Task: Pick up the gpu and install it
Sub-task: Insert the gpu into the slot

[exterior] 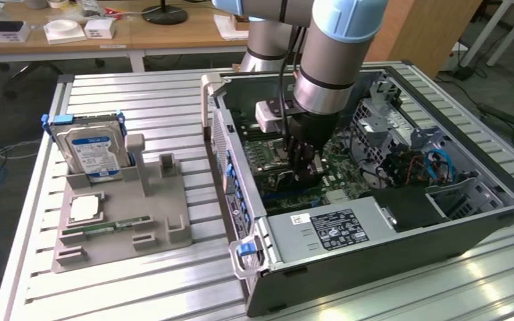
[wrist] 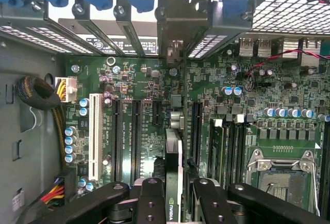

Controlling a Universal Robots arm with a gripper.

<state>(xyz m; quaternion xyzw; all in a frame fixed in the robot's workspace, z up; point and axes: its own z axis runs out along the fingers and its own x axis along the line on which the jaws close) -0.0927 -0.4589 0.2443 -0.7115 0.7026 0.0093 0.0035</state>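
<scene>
My gripper (exterior: 302, 172) reaches down into the open computer case (exterior: 471, 221), over the green motherboard (exterior: 275, 152). In the wrist view the gripper (wrist: 174, 203) is shut on the gpu (wrist: 172, 152), a thin dark card seen edge-on between the two black fingers (wrist: 149, 198). The card's metal bracket (wrist: 172, 33) stands at the case's rear slot openings. The card's edge lines up along the motherboard (wrist: 144, 79), between the black expansion slots (wrist: 136, 131) and the long black slot (wrist: 196, 131). Whether the card is seated in a slot I cannot tell.
A grey fixture (exterior: 150, 234) in the exterior view's left holds a hard drive (exterior: 94, 150) with a blue-white label, a square chip (exterior: 86, 208) and a green memory stick (exterior: 105, 227). Inside the case are the power supply (exterior: 333, 229), drive cage (exterior: 387, 127) and CPU socket (wrist: 281, 177).
</scene>
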